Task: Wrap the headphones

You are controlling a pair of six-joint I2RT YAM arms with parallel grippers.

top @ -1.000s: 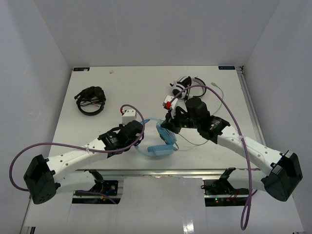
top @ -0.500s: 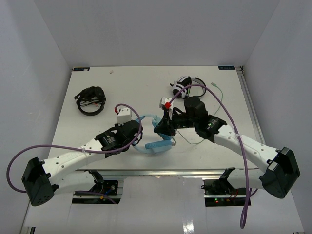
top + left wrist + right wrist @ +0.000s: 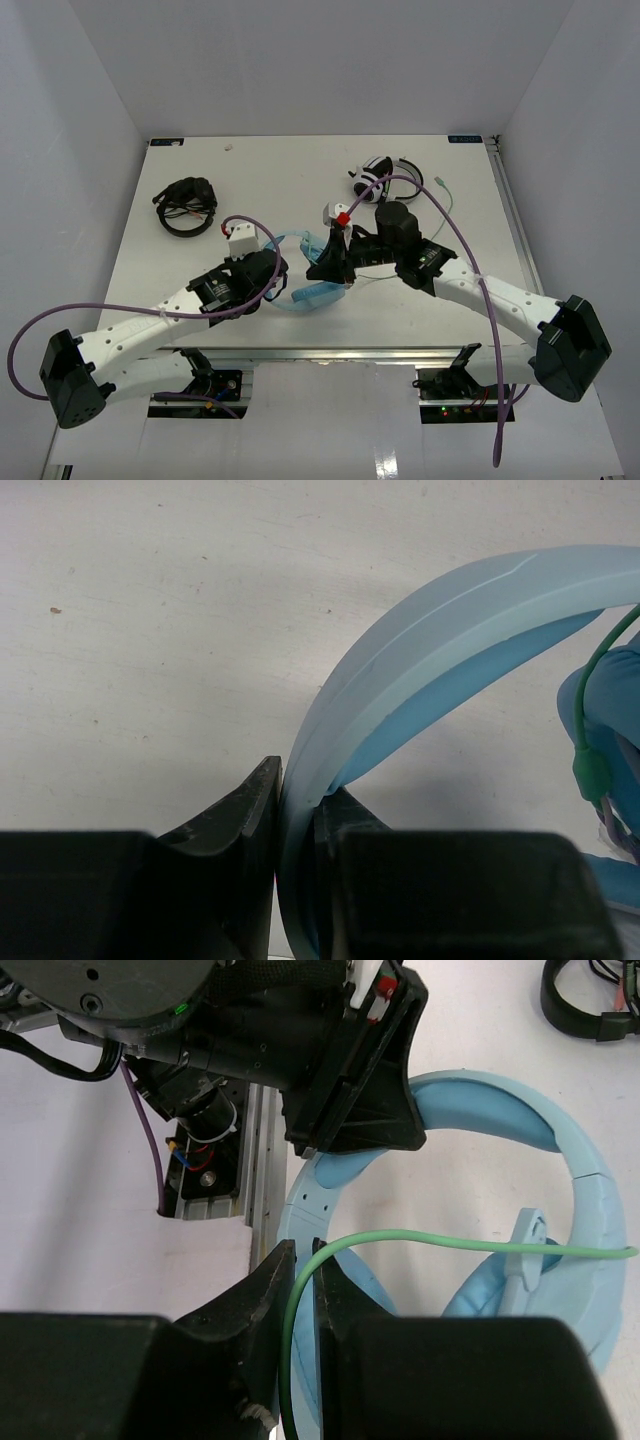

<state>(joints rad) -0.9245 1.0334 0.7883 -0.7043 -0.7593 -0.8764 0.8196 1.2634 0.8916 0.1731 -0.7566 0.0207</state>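
Two arms are bunched up over the near middle of the table (image 3: 285, 175), and the headphones (image 3: 318, 292) sit right between them, close to the front edge.

Biggest change in the last second: both arms have swung left, and the headphones went with them. They've slid left and look more tipped up than flat now.

The left gripper (image 3: 300, 802) is clamped on the headband (image 3: 440, 620) and hasn't let go, so it's basically the anchor here. From its wrist view the band arches up out of the jaws and off to the right.

The right gripper (image 3: 305, 1272) was squeezed fully shut a second ago and has eased off a hair. The cable (image 3: 450, 1243) runs straight through the narrow gap between its fingers, then across the band toward an ear cup (image 3: 520, 1290). Honestly can't tell if it's still pinching or letting the cable slide through.

My read: the right arm is carrying the cable over to lay a turn around the band while the left holds it steady. Looks like early days, I can't make out any finished loops yet.

The black pair (image 3: 187, 206) and white-and-black pair (image 3: 380, 178) sit further back, untouched.
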